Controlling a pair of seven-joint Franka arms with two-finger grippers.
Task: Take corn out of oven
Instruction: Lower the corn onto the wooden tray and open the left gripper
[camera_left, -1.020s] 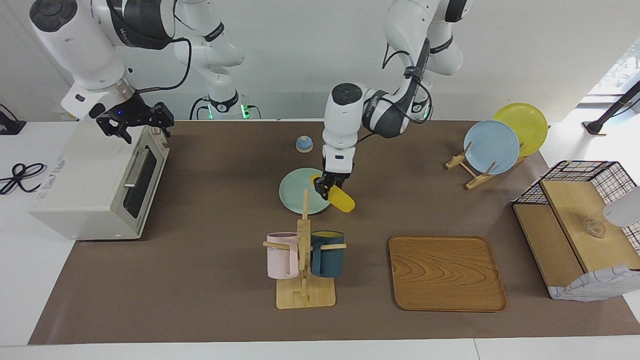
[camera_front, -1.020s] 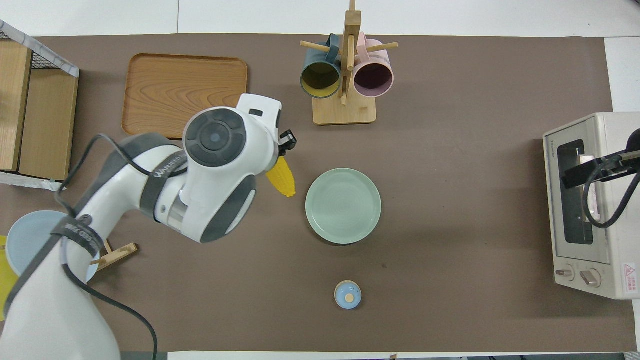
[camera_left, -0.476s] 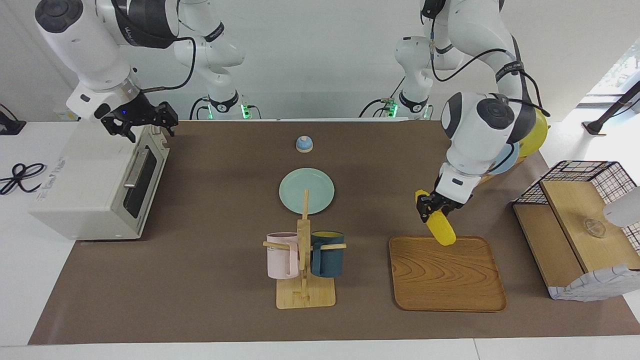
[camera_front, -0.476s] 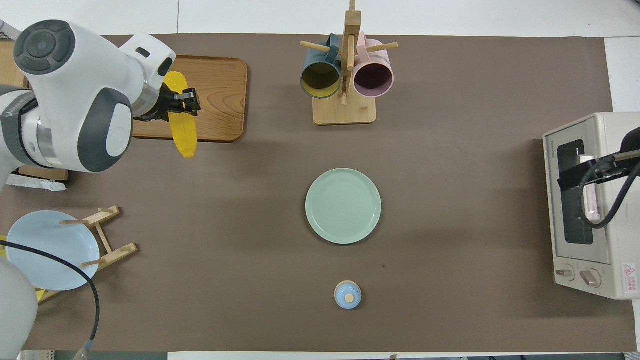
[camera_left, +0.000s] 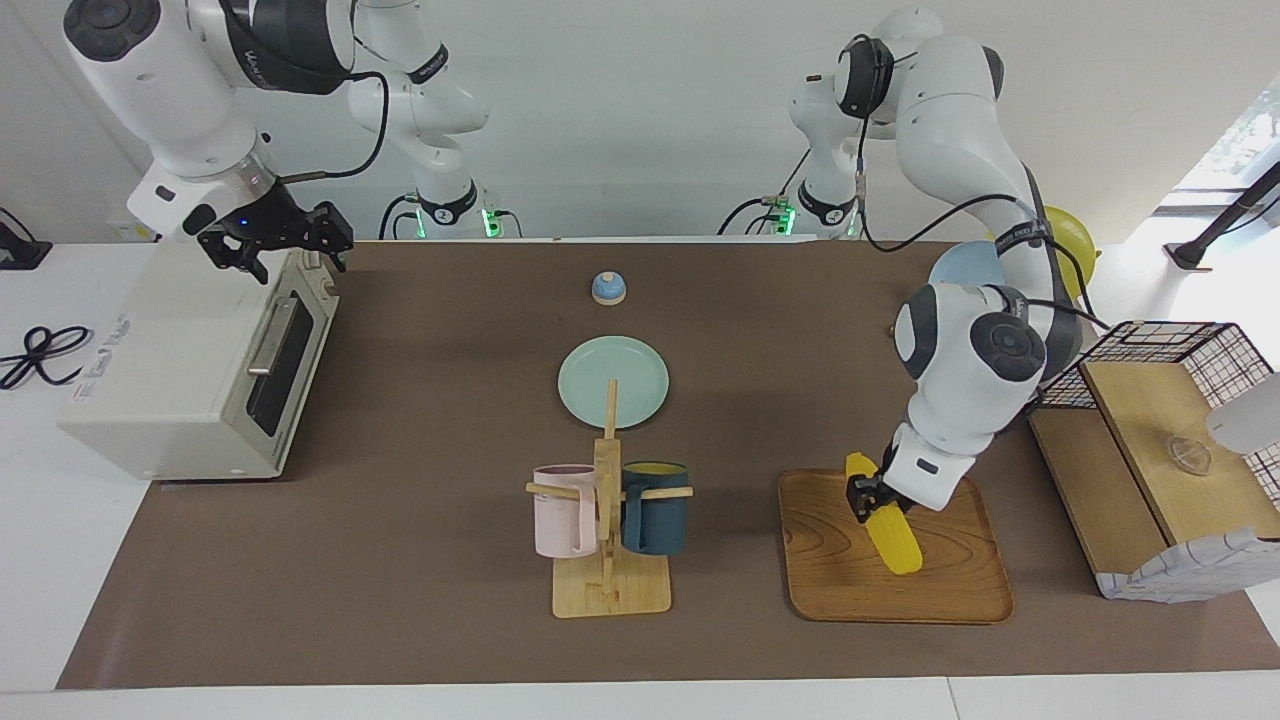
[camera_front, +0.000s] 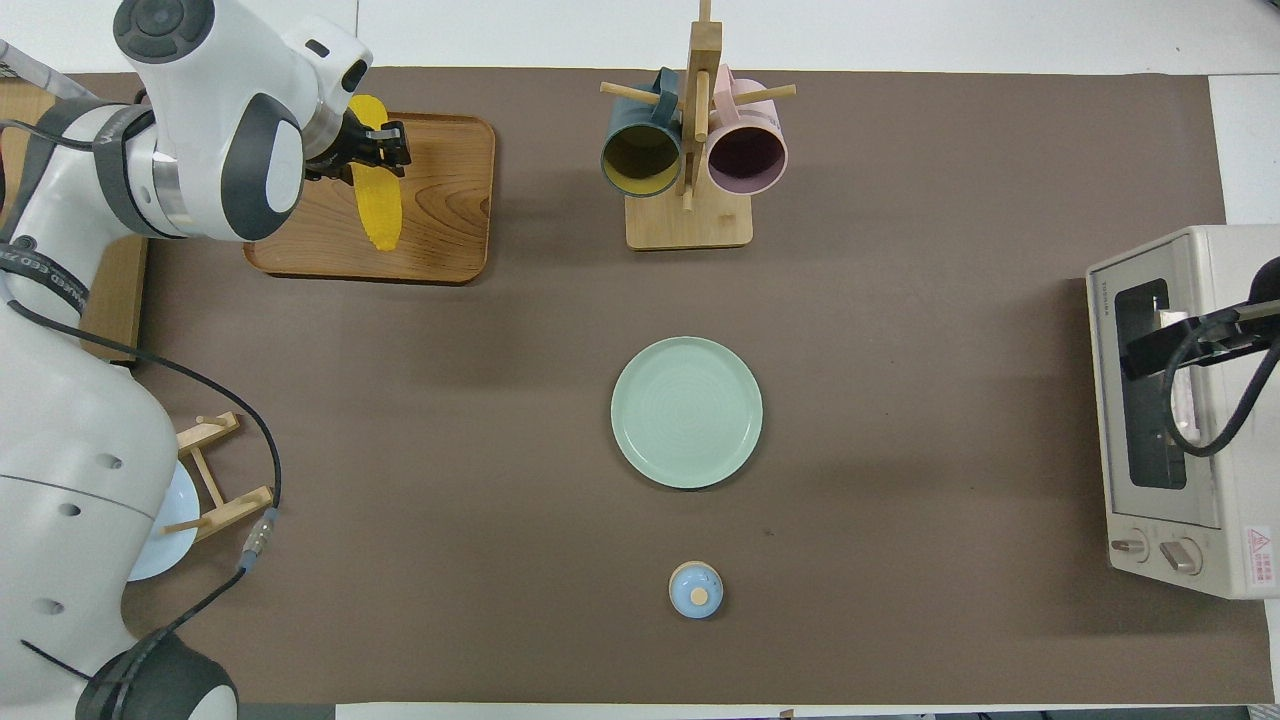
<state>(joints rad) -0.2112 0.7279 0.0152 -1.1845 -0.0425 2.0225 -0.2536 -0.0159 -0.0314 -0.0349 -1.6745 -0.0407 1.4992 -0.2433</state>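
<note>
1. You had the corn, a bright-yellow cob tapering toward one end, clenched in the left gripper near its thicker end. It was tilted, tapered end down, over the wooden tray.
2. You could not tell from either view whether the cob's lower end touched the tray.
3. The facing view showed you the tilt of the cob; the overhead view showed the cob held crosswise over the tray, with the left gripper across its end farther from the robots.
4. The right gripper waited with fingers apart over the top of the oven, holding nothing.
5. The overhead view showed you the oven's dark glass door and two knobs; the facing view showed its silver bar handle.
6. The oven door was closed. The pale green plate mid-table was bare.
7. Two mugs, pink and dark blue, hung on the wooden mug rack.
</note>
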